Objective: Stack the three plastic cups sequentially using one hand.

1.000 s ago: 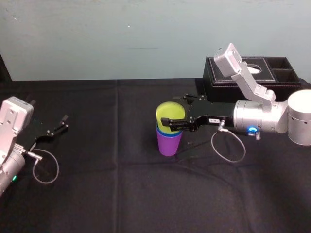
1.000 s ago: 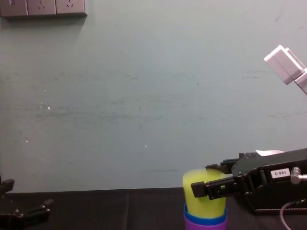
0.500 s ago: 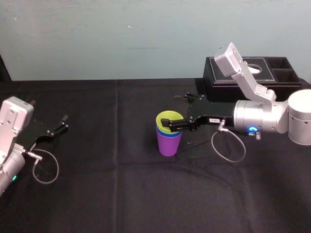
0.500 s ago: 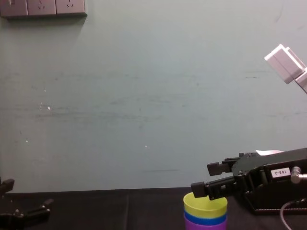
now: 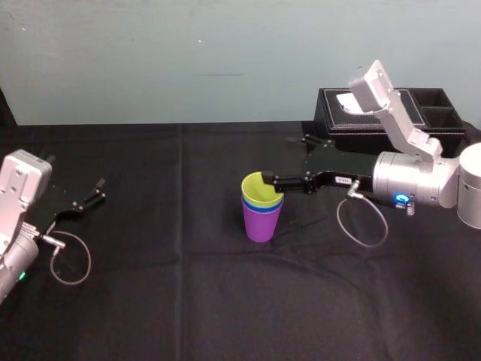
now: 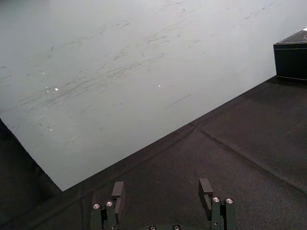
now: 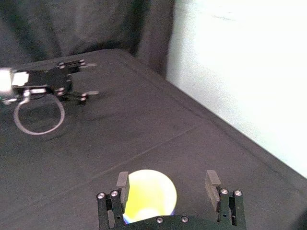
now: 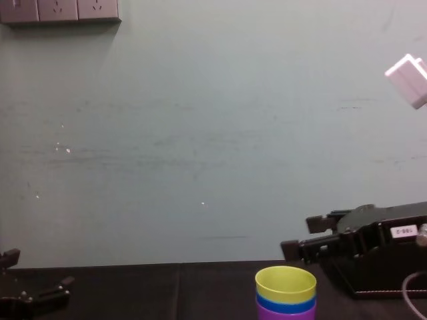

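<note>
The right jaws are now standing wide apart and gripping nothing. They have let go of the yellow-green cup point(image 5: 259, 188) and are drawing back and lifting slightly, where half a second ago one finger was reaching across the rim. The cup is sitting just below the jaw tips, nested in the blue cup point(image 5: 261, 205), which is itself sitting in the purple cup point(image 5: 261, 223) on the surface point(image 5: 188, 301). By the look of it, all three are stacked and only the retreat is remaining. The left jaws are resting open and empty, well apart from the right jaws. A small white label point(image 8: 403, 231) on the right arm point(image 5: 331, 169) is carrying dark characters too small to read.
</note>
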Available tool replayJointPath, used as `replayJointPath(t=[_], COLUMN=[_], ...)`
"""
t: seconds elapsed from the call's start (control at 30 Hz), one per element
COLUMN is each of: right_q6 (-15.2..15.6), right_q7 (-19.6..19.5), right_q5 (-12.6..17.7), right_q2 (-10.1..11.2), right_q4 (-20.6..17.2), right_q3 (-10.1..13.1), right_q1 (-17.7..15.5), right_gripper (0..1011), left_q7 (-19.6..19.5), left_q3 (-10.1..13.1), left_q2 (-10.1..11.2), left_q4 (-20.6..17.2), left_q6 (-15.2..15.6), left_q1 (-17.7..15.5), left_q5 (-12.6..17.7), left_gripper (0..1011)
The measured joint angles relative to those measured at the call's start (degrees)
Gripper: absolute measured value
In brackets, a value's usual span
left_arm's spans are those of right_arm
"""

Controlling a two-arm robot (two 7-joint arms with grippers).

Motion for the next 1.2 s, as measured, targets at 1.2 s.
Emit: replayJointPath(t=[1.2], right_q6=[5.3], right_q7=[-12.6], right_q5=[-5.4], right_q2=[-0.6], right_q4=[1.7], right_q3=[7.7], right_q1=[-5.4], right_gripper=[1003], left_q7=[0.0], left_q3=[0.0], left_q2=[0.0], left_q4=[0.0], left_q6=[0.0], left_q1=[0.0], left_q5=[0.0], left_gripper=[1011])
